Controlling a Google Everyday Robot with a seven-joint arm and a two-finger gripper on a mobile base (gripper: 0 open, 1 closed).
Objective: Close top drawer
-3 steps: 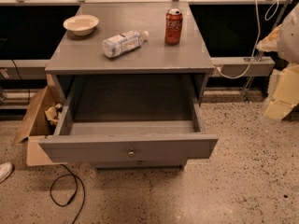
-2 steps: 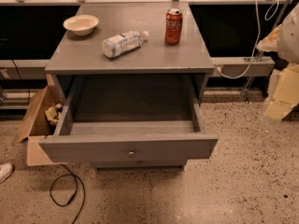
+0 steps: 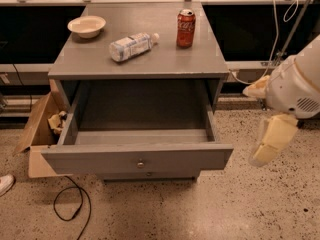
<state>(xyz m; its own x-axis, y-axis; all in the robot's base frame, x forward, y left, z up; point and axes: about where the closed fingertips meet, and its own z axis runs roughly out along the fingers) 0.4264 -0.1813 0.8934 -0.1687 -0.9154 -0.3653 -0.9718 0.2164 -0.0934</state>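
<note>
Gripper (image 3: pixel 267 145): hangs to the right of the top drawer (image 3: pixel 137 157), about level with its front and well apart from it.
Gripper state: it is apart.
Top drawer position: pulled far out of the cabinet, front towards us, inside bare.
Step in hand: we judge that the approach is not yet made, as nothing touches the drawer.
Technique: we would bring the gripper round before the drawer front, set it near the knob (image 3: pixel 140 164), and push straight back. An off-centre push may skew the drawer and jam it.
Drawer appearance: wide, grey, flat front, with one small round metal knob at centre.
Above and behind the drawer: bowl (image 3: pixel 87 26), bottle (image 3: pixel 131 46) and can (image 3: pixel 185 28) on the cabinet top.
Left of the drawer: cardboard box (image 3: pixel 37 134) on the floor.
</note>
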